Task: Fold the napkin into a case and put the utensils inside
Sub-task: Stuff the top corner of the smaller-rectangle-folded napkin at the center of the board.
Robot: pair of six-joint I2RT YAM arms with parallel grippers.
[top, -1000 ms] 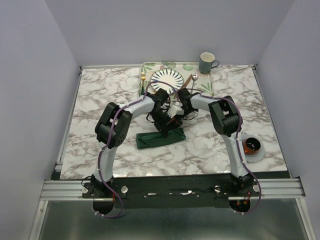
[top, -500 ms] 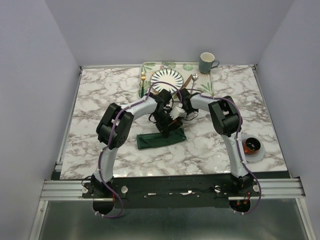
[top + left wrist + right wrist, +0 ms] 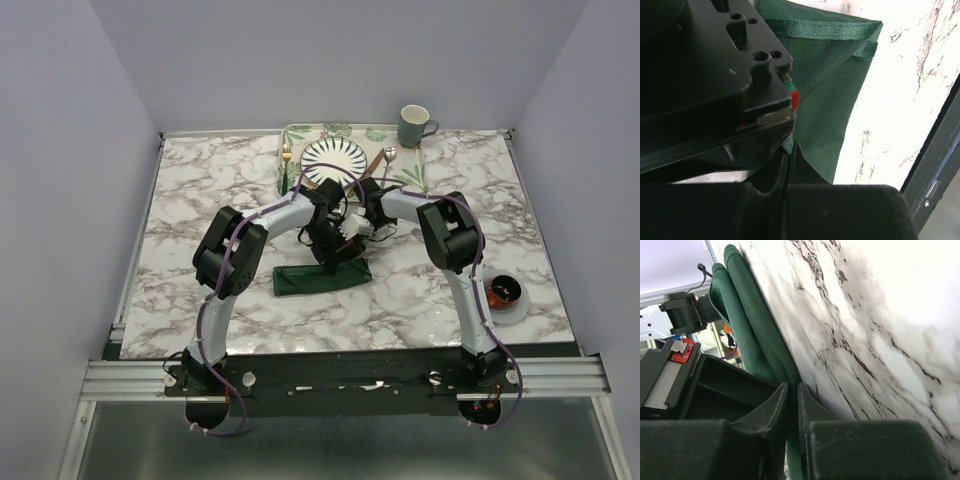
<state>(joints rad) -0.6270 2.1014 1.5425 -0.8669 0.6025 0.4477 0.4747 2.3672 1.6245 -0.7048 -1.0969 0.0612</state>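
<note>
The dark green napkin [image 3: 318,278] lies folded in a narrow strip on the marble in front of the tray. My left gripper [image 3: 330,250] and right gripper [image 3: 352,233] meet over its middle. In the left wrist view the left gripper [image 3: 787,152] is shut on a hem of the napkin [image 3: 832,85]. In the right wrist view the right gripper [image 3: 793,392] has a fold of the napkin [image 3: 752,327] between its slightly open fingers. The gold fork [image 3: 286,155], the knife [image 3: 372,160] and the spoon [image 3: 389,155] lie on the tray beside the plate.
The striped plate [image 3: 335,157] sits on the leaf-patterned tray [image 3: 330,130] at the back. A grey-green mug [image 3: 414,125] stands at the tray's right end. A small saucer with an orange item [image 3: 503,293] is near the right arm.
Both grippers have barely moved, and the napkin's right end still lies on the table. The utensils have not moved.
</note>
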